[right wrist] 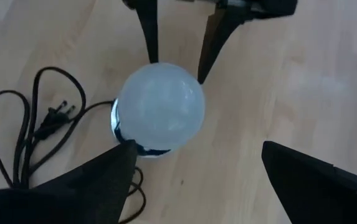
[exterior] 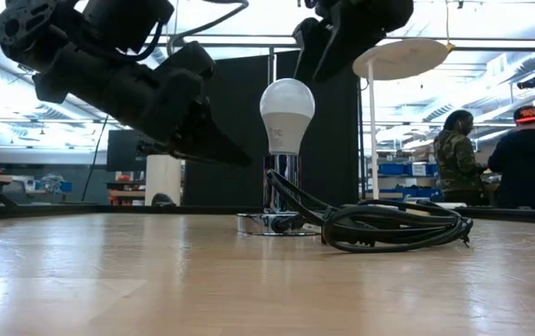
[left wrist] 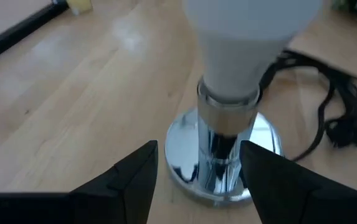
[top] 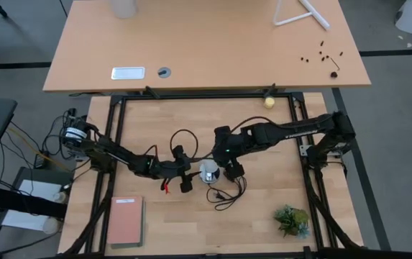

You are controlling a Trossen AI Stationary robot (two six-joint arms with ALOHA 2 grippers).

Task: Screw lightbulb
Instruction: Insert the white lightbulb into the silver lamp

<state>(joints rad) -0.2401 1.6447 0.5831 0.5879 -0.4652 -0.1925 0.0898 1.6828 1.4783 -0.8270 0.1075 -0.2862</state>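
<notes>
The lightbulb point(exterior: 287, 114) stands upright in a chrome socket base point(exterior: 276, 222) near the middle of the counter point(exterior: 108, 280), its neck seated in the socket's stem. The left gripper point(left wrist: 198, 168) sits low beside the base, fingers spread to either side of the stem without touching it. The right gripper point(right wrist: 194, 163) hangs just above the bulb, fingers spread wide, holding nothing. A coiled black cord point(exterior: 393, 224) lies against the base. A small plant point(top: 292, 219) and a reddish book point(top: 125, 220) rest well apart.
</notes>
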